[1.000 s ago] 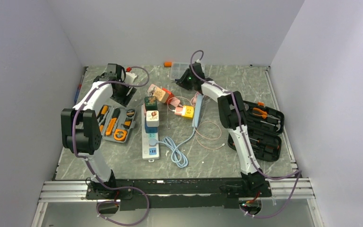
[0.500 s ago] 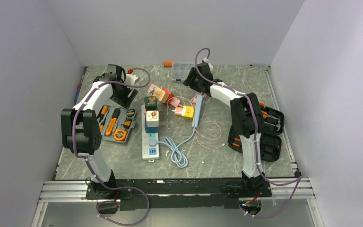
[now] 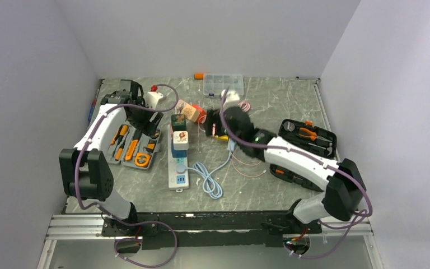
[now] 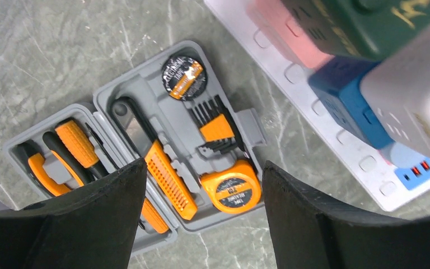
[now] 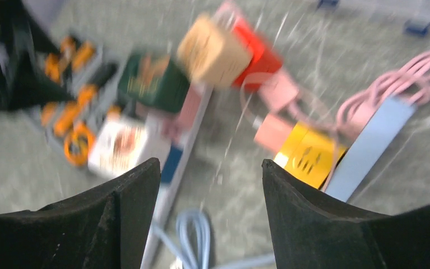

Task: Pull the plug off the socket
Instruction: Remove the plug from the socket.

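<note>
The socket strip [image 3: 178, 168] lies in the middle of the table, a long white bar. A dark green plug cube [image 3: 178, 122], a white plug cube [image 3: 180, 139] and a blue plug [image 3: 178, 151] are plugged into it. My left gripper [image 3: 144, 119] hovers open and empty over the grey tool kit [image 3: 137, 147], left of the strip. Its wrist view shows the gripper [image 4: 201, 165], strip [image 4: 327, 120], green cube [image 4: 358, 22] and blue plug [image 4: 347, 95]. My right gripper [image 3: 210, 124] is open and empty, right of the strip's far end. Its blurred wrist view shows the gripper [image 5: 210, 162], green cube [image 5: 151, 81] and white cube [image 5: 120, 145].
A tan cube [image 3: 189, 110], a red block, a yellow adapter [image 3: 222, 133] and a pale blue bar [image 3: 233, 134] lie near the right gripper. A blue cable [image 3: 207, 179] loops beside the strip. A black tool case [image 3: 309, 147] lies right, a clear box [image 3: 223, 83] at the back.
My right arm has swung from the back of the table down toward the middle, its gripper now near the strip's far end. The left arm's elbow has shifted left; its gripper stays over the tool kit.
</note>
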Tool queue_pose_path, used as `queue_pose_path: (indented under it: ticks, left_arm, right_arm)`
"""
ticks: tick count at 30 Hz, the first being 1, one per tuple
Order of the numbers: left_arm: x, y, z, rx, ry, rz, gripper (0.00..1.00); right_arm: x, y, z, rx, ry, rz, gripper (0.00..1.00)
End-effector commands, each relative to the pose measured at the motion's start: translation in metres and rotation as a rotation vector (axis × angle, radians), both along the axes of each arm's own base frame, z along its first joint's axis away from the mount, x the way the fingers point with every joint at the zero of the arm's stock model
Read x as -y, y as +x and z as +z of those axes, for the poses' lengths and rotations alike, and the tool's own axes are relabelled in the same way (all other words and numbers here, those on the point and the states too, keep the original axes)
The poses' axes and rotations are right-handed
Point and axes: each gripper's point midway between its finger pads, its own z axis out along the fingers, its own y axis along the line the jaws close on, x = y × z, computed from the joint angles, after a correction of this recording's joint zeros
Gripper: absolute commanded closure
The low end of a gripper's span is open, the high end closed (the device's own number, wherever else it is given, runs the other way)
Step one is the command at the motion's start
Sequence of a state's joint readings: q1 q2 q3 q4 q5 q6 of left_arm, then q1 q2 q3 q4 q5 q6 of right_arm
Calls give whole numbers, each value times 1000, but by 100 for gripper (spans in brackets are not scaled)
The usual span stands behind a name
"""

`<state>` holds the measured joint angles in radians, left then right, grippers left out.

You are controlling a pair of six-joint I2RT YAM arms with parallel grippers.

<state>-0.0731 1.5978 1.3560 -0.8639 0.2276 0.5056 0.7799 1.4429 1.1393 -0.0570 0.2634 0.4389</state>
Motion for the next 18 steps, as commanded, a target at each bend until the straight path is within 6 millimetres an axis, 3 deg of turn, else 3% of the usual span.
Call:
queue_pose_path:
  ticks: [1, 4, 7, 14, 18]
  left_arm:
    - [9, -22, 23, 30, -49, -69, 22]
    - [8, -30, 33, 60, -47, -75, 21]
    - [8, -39, 40, 82, -49, -73, 21]
    - [12, -56, 46, 123, -89, -55, 17]
    - [15, -63, 35, 111, -104, -48, 9]
  right_arm:
    - [-11, -62, -42, 52, -238, 182, 31]
    - [-21, -92, -72, 26, -332, 275, 32]
    - [-29, -109, -91, 23, -369, 321, 32]
    - [-59, -130, -115, 43, -417, 456, 31]
    - [-72, -135, -139, 40, -506, 496, 31]
